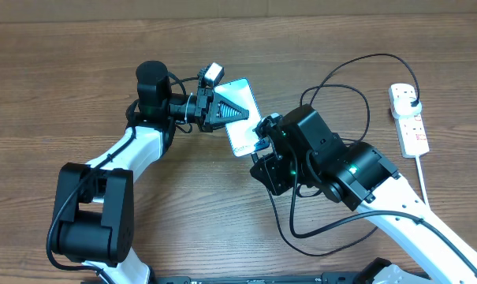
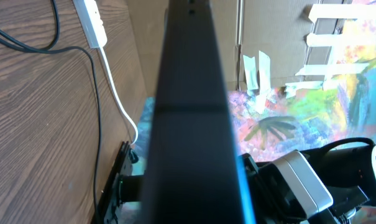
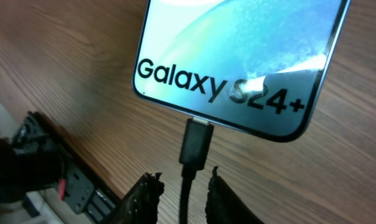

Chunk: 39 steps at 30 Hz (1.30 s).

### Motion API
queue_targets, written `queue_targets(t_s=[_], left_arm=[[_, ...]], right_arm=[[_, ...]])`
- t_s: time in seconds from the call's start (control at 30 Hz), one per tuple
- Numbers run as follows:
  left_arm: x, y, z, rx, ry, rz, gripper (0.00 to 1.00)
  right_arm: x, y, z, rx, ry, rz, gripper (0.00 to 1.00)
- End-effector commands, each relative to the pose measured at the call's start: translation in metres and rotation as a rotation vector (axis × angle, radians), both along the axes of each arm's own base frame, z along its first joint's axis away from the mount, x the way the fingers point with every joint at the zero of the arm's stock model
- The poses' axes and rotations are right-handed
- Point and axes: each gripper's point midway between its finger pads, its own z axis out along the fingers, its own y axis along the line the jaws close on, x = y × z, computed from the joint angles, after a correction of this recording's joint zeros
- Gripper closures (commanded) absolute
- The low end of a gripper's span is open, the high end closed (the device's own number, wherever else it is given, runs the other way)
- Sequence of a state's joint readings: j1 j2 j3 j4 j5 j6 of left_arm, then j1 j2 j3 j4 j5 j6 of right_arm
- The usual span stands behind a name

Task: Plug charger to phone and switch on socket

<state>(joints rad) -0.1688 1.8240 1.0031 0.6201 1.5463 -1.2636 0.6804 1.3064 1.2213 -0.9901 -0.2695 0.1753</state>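
- The right gripper [image 3: 183, 182] is a little way open and has hold of nothing. Its fingers stand either side of the charger's thin cable [image 1: 380, 55] with a gap on both sides.
- Just ahead, toward 12 o'clock in the right wrist view, the connector tip [image 3: 197, 144] meets the bottom edge of the phone [image 3: 237, 50]. A sliver of bright metal shows at the joint, so I cannot tell whether it is fully home.
- The left gripper [image 1: 222, 110] appears to be closed on the phone. One finger lies across the screen and the other is hidden beneath.
- The phone sits just toward 12 o'clock of the overhead centre, screen up and lit, reading "Galaxy S24+".
- Handling, as a judgement:
  - The phone is rigid, light and smooth glass, so it is likely to slide on the wooden table [image 1: 65, 79] unless braced. It is best held across its long edges, clear of the port.
  - The connector is small and stiff and should be taken by its black body, not by the limp cable, which would buckle under a push.
- The cable loops out toward 3 o'clock.
- The socket [image 1: 411, 126] lies at 2 o'clock. A white plug [image 1: 412, 98] sits in its far outlet and its white cord [image 1: 422, 177] trails toward 5 o'clock.
- Its switches are small and probably need a firm fingertip press.
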Motion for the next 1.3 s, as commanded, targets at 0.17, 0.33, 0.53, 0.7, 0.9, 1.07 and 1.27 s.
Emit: queue_targets(t_s=[0.17, 0.33, 0.53, 0.7, 0.9, 1.07, 1.27], left_arm=[[-0.001, 0.0, 0.005, -0.011, -0.044, -0.018, 0.96], [-0.001, 0.0, 0.005, -0.01, -0.04, -0.018, 0.96], [-0.001, 0.0, 0.005, -0.011, -0.041, -0.023, 0.96], [-0.004, 0.0, 0.005, -0.015, -0.054, -0.035, 0.96], [-0.004, 0.0, 0.005, -0.017, -0.062, -0.036, 0.96], [-0.004, -0.001, 0.005, -0.016, -0.054, -0.038, 0.96], [-0.012, -0.011, 0.005, -0.017, -0.055, -0.07, 0.96]], right_arm=[[-0.006, 0.008, -0.006, -0.001, 0.049, 0.008, 0.79], [0.001, 0.006, -0.016, -0.045, 0.047, -0.019, 0.89], [0.014, 0.009, -0.011, -0.031, -0.007, -0.06, 0.95], [0.025, 0.018, -0.002, 0.013, -0.056, -0.061, 0.96], [0.038, 0.029, 0.012, 0.074, -0.129, -0.057, 0.96], [0.051, 0.028, 0.017, 0.06, -0.204, -0.068, 0.96], [0.058, 0.033, 0.029, 0.09, -0.238, -0.072, 0.96]])
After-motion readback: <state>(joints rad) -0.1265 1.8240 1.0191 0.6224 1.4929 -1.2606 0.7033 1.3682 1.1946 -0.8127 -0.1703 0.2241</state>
